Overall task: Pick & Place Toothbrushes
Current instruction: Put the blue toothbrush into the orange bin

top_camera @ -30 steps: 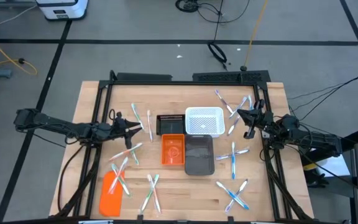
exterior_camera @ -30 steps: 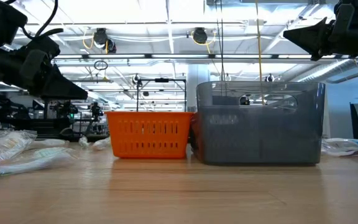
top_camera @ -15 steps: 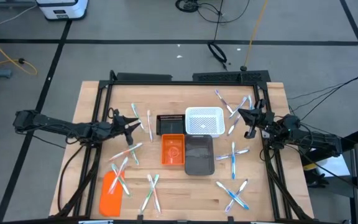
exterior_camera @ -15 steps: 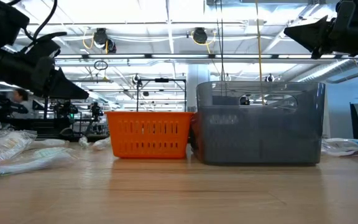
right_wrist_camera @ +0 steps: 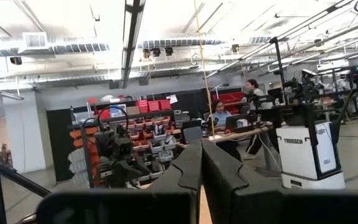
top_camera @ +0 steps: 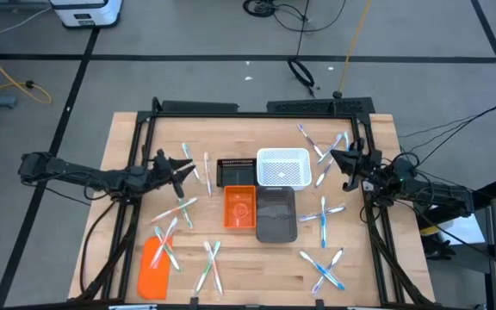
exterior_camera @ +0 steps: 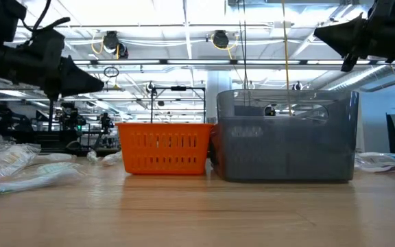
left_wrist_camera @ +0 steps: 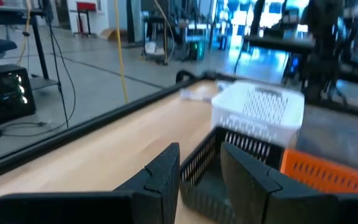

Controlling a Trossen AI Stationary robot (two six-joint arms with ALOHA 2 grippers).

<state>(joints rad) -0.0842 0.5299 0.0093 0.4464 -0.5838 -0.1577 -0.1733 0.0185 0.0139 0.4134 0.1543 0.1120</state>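
Note:
Thin toothbrushes lie flat on the wooden table in scattered pairs: by my left gripper [top_camera: 198, 164], at the near left [top_camera: 166, 241], near middle [top_camera: 210, 263], far right [top_camera: 315, 142], right [top_camera: 324, 215] and near right [top_camera: 325, 269]. My left gripper [top_camera: 186, 169] hovers open over the table's left part, pointing level toward the bins; in the left wrist view [left_wrist_camera: 201, 171] nothing is between its fingers. My right gripper [top_camera: 334, 159] hangs shut above the right part, holding nothing, its fingers closed together in the right wrist view [right_wrist_camera: 201, 165].
Four bins cluster mid-table: black [top_camera: 237, 171], white [top_camera: 282, 167], orange [top_camera: 240, 207] and grey [top_camera: 276, 215]. A flat orange lid [top_camera: 153, 267] lies near left under some toothbrushes. A black frame [top_camera: 257, 108] edges the table. Bare wood lies between the bins and the front edge.
My left gripper has risen a little and tipped its fingers up to about level, staying open. My right gripper has rolled slightly about its own axis without shifting place. No toothbrush or bin has moved.

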